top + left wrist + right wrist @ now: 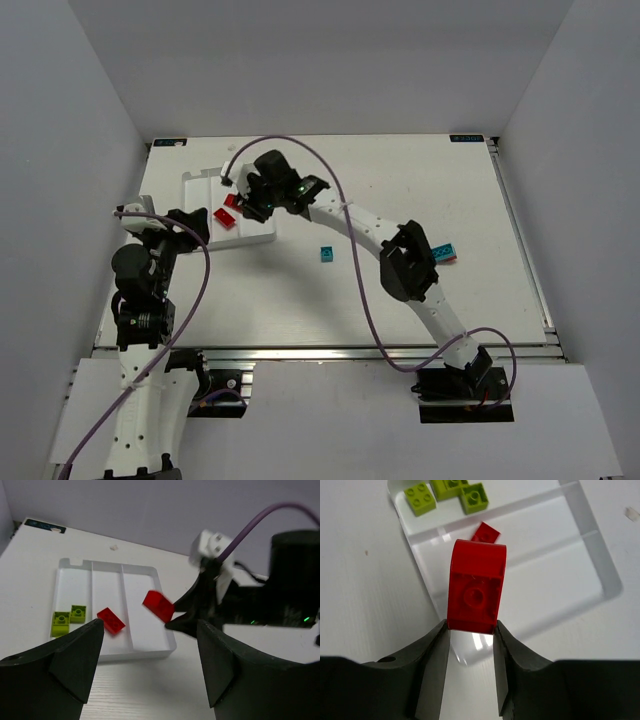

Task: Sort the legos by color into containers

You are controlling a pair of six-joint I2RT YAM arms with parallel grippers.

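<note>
The right gripper [471, 630] pinches a red plastic toy brick [476, 587] by its sides above the white compartmented plastic tray [600, 565], apparently to drop it beside the flat red brick [486, 531] in the tray's middle compartment. An end compartment holds yellow-green bricks [447, 492]. The left gripper [150, 645], spread and empty, hangs outside the tray's near wall, clear of the drop path. A teal brick [326, 254] lies well apart from the tray.

The right arm [362, 236] stretches forward and leftward, elbow bent; its right gripper [471, 625] points aslant, more sideways than down, jaws clamped on a red brick [476, 587]; the left arm [140, 278] sits folded near its base; the left gripper [150, 630] is spread wide, holding nothing.
</note>
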